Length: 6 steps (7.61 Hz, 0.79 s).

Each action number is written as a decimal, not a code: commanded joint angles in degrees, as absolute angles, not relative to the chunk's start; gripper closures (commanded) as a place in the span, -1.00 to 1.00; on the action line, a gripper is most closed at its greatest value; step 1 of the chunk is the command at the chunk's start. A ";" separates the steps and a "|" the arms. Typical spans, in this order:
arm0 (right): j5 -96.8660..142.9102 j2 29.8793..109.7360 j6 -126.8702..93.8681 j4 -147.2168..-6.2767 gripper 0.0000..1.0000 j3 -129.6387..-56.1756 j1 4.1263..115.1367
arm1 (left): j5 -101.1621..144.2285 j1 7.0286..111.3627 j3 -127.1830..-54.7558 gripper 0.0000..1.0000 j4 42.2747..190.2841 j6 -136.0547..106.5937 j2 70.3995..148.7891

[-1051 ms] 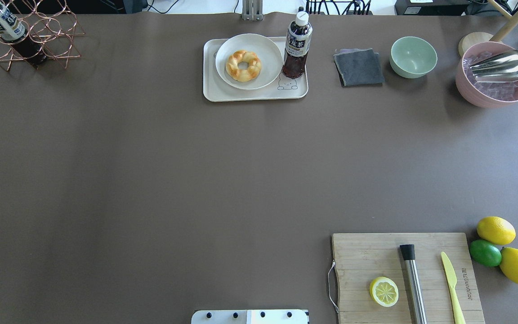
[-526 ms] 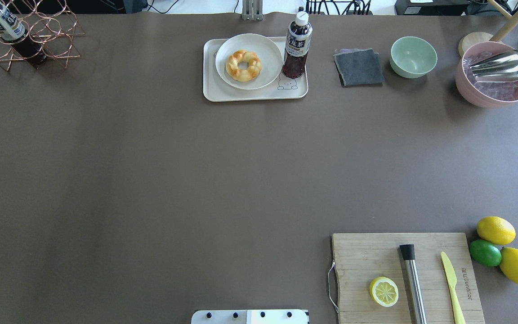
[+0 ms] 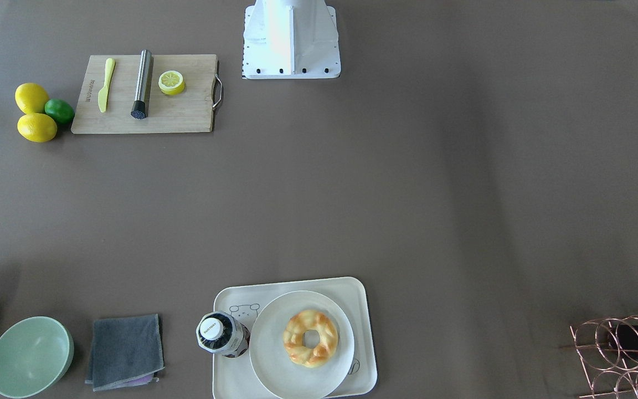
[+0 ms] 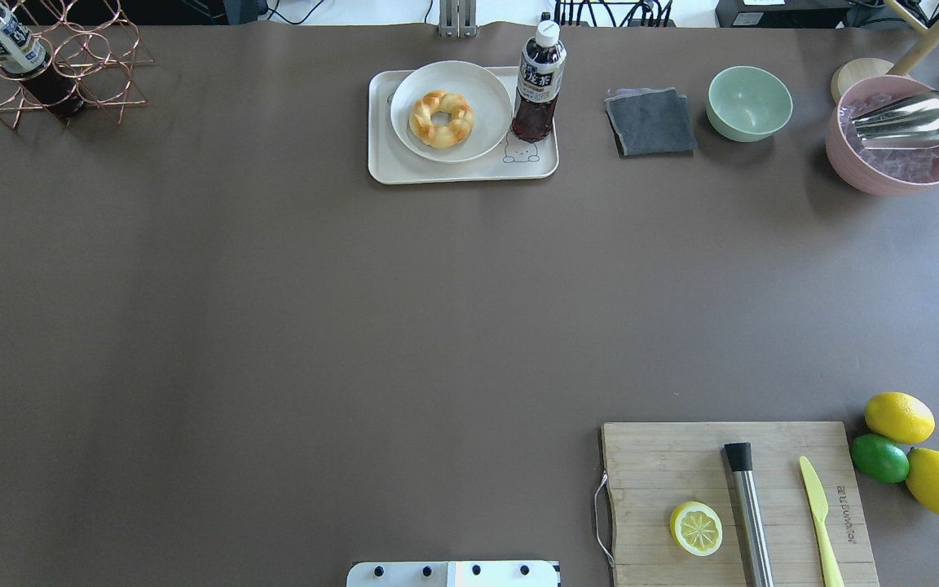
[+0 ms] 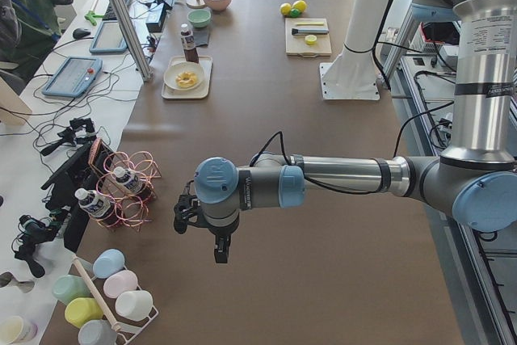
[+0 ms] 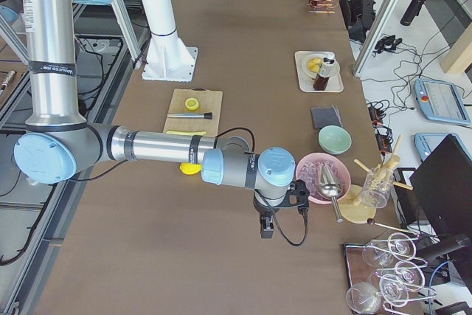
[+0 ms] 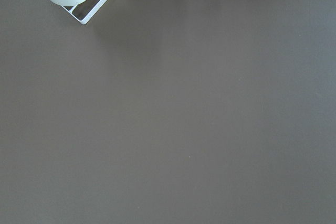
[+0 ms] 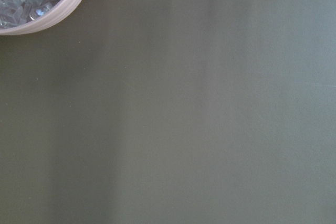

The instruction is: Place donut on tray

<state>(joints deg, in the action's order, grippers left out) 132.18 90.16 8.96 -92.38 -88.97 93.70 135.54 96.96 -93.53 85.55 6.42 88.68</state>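
The golden twisted donut (image 4: 441, 119) lies on a round white plate (image 4: 482, 91). The plate stands on the cream tray (image 4: 384, 167) at the far middle of the table. The donut (image 3: 310, 337), plate (image 3: 274, 360) and tray (image 3: 355, 288) also show in the front-facing view. My left gripper (image 5: 218, 254) hangs over bare table at the left end and shows only in the exterior left view. My right gripper (image 6: 265, 231) hangs near the pink bowl at the right end and shows only in the exterior right view. I cannot tell whether either is open or shut.
A dark bottle (image 4: 539, 81) stands on the tray's right part. A grey cloth (image 4: 650, 122), a green bowl (image 4: 749, 103) and a pink ice bowl (image 4: 897, 163) lie to the right. A cutting board (image 4: 665, 465) with a lemon half (image 4: 696, 528) is near right. A copper rack (image 4: 70, 73) is far left.
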 commanded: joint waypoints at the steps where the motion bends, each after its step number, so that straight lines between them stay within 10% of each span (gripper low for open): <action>1: 132.19 90.26 8.96 -92.37 -1.00 -89.03 93.69 | 135.53 97.03 -93.52 -0.96 85.60 6.50 88.68; 6: 132.01 90.35 8.96 -92.29 -1.00 -89.30 93.69 | 135.53 96.94 -93.95 -0.96 86.13 6.85 87.89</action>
<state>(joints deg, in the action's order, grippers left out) 132.10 90.35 8.96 -92.32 -89.28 93.69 135.61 96.94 -93.86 85.64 6.74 87.93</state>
